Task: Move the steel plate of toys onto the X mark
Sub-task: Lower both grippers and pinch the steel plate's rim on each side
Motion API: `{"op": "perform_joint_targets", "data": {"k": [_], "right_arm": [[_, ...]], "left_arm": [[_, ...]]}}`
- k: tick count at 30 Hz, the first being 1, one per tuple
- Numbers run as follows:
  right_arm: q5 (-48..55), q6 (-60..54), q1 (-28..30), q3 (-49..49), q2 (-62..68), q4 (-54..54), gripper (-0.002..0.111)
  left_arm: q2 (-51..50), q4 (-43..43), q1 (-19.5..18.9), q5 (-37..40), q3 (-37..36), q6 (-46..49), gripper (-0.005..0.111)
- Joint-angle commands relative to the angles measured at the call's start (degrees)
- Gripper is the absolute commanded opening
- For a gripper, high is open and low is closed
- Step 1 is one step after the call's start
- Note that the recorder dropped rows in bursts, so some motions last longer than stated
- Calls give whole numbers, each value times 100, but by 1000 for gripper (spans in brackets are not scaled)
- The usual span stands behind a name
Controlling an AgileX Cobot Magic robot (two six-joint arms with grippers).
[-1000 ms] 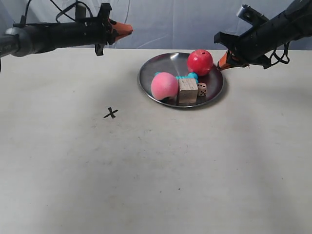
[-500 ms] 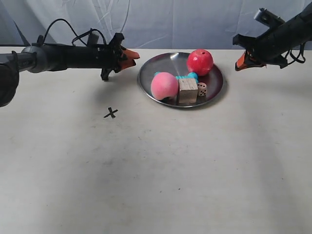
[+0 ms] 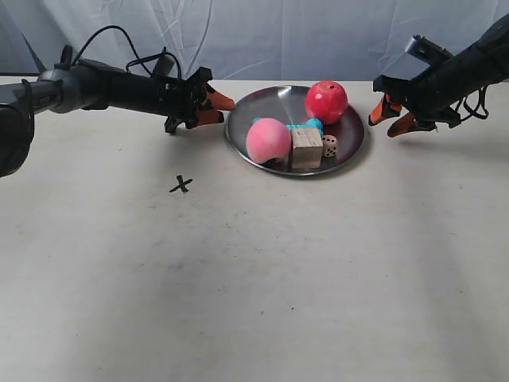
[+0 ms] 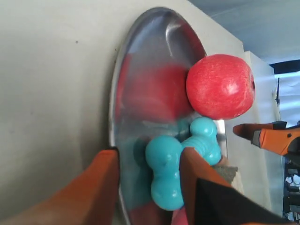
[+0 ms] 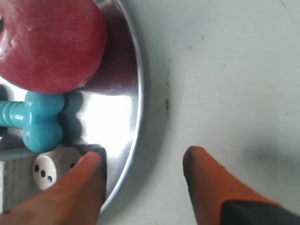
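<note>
The steel plate (image 3: 256,102) rests on the off-white table and holds a red ball (image 3: 326,101), a pink peach-like ball (image 3: 268,140), a teal bone (image 3: 307,125), a wooden cube (image 3: 306,147) and a die (image 3: 329,146). The X mark (image 3: 181,185) is to its left, nearer the front. My left gripper (image 3: 218,108) is open at the plate's left rim. In its wrist view the gripper (image 4: 149,157) has the plate's (image 4: 150,47) rim between its fingers. My right gripper (image 3: 385,124) is open just off the right rim, which shows between its fingers (image 5: 143,154).
A pale cloth backdrop (image 3: 262,32) hangs behind the table's far edge. Black cables (image 3: 111,36) loop above the left arm. Bare tabletop (image 3: 262,278) spreads in front of the plate and around the X mark.
My left gripper has moved right to the plate's left rim and opened. My right gripper drew back from the rim, then opened and came down toward it.
</note>
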State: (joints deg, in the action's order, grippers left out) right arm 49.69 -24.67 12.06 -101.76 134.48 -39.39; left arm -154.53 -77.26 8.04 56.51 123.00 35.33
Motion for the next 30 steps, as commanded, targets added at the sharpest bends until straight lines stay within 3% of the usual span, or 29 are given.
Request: {"op": "perform_joint_targets", "data": {"k": [1,7,12,30], "right_arm": [[-118,-43,16,-34,3,-47,50],[-387,-43,16,-99,96,-163,50],[247,-43,4,-515,609,-846,50],[654,-231,-278,-713,1007,-1235,50]], "left_arm": [[-129,549,-59,190,19,-373,41],[-129,919,10,190,19,-602,41],[-129,996,71,178,19,-648,41],[-129,946,178,101,19,-648,41]]}}
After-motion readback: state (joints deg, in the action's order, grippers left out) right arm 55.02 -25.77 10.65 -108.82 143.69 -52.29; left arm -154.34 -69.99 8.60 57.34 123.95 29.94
